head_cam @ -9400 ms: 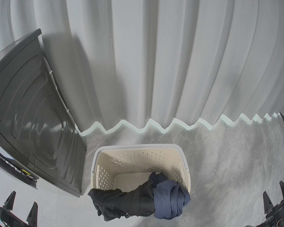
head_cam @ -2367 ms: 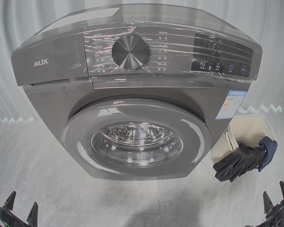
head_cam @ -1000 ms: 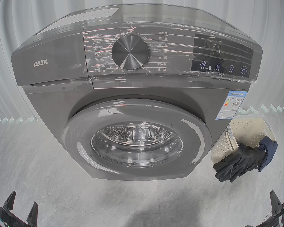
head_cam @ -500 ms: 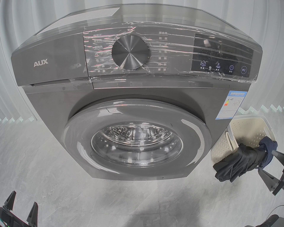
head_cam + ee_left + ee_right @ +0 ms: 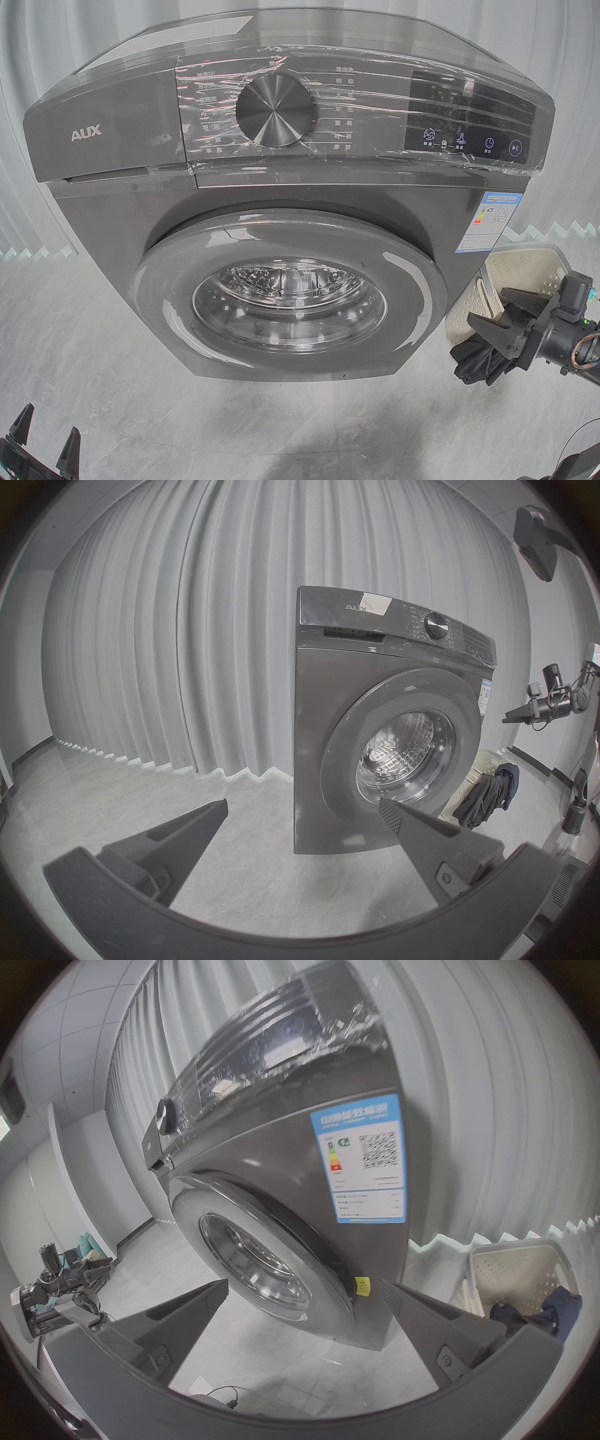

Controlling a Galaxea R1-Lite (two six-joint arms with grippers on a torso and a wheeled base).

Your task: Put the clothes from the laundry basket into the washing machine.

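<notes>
Your right end effector (image 5: 486, 305): moved spread, empty, near washer (image 5: 125, 206). Door (image 5: 406, 275): was shut; clothes (image 5: 472, 367) would have hit it unless opened first.

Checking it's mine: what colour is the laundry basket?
The laundry basket is cream with small perforations, clearest in the right wrist view.

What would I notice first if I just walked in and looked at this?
The big grey washing machine stands right in the middle, with its round glass door shut. To its right, dark clothes hang over the edge of a cream laundry basket on the floor. The right end effector is open, up in the air by that side of the machine.
</notes>
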